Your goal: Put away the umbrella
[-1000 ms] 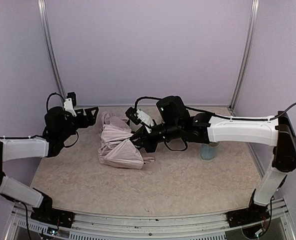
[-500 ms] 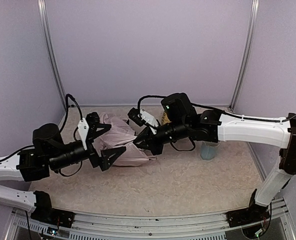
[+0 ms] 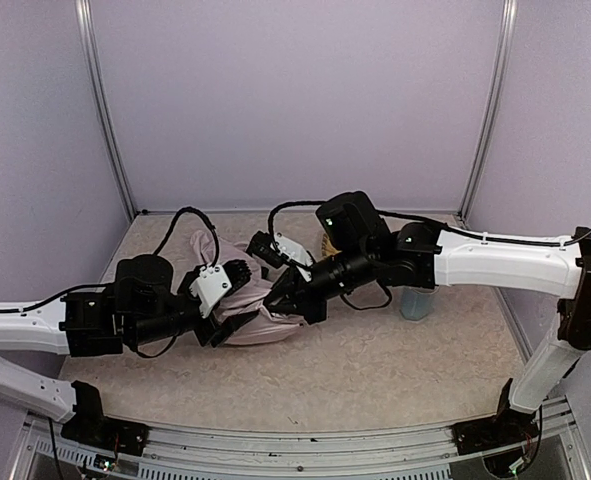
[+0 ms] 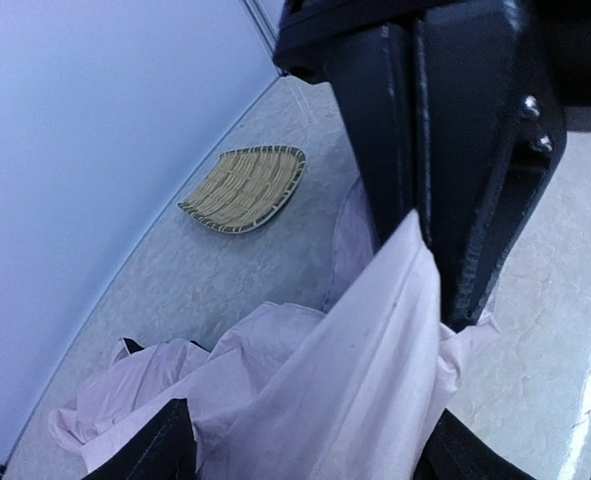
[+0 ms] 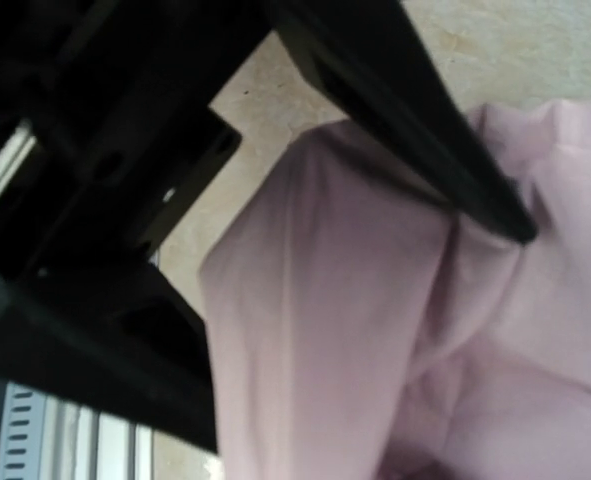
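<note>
Though my right gripper (image 3: 288, 300) pinches the umbrella (image 3: 265, 318) by its cloth, my left gripper (image 3: 232, 305) is wide around it — not gripping. It's a messy heap — nothing looks put away.

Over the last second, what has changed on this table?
The left gripper swung from the umbrella's far-left end round to its near side. Its open fingers now straddle the bunched cloth. The right gripper kept pinching a fold of the umbrella and shifted only slightly toward the near side. The cup stayed where it was.
</note>
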`<state>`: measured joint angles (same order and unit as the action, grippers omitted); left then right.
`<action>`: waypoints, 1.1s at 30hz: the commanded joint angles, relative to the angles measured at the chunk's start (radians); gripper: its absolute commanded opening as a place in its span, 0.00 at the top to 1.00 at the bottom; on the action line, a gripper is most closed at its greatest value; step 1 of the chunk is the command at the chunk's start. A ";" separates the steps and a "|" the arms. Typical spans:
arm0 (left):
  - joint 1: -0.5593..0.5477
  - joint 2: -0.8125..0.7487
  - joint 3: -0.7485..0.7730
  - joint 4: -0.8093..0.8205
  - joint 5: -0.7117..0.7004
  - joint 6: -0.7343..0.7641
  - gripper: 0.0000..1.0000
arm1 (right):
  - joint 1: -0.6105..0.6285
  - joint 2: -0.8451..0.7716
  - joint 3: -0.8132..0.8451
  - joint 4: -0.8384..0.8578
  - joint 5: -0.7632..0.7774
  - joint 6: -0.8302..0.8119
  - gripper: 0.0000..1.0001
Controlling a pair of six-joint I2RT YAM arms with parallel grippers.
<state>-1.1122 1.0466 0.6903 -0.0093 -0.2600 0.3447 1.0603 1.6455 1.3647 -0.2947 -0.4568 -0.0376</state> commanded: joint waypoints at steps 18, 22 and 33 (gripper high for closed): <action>0.022 -0.034 -0.011 0.016 0.174 -0.072 1.00 | -0.176 -0.181 -0.152 0.201 -0.050 0.082 0.30; 0.049 -0.063 -0.033 0.057 0.242 -0.091 1.00 | -0.247 0.013 -0.076 0.271 0.023 0.097 0.31; 0.185 -0.072 -0.072 0.168 0.341 -0.191 1.00 | -0.232 0.673 0.448 0.055 -0.202 0.041 0.48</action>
<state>-0.9924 0.9909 0.6468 0.0299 0.0227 0.2153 0.8104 2.2280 1.7676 -0.1642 -0.5465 0.0151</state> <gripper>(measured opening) 0.016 0.553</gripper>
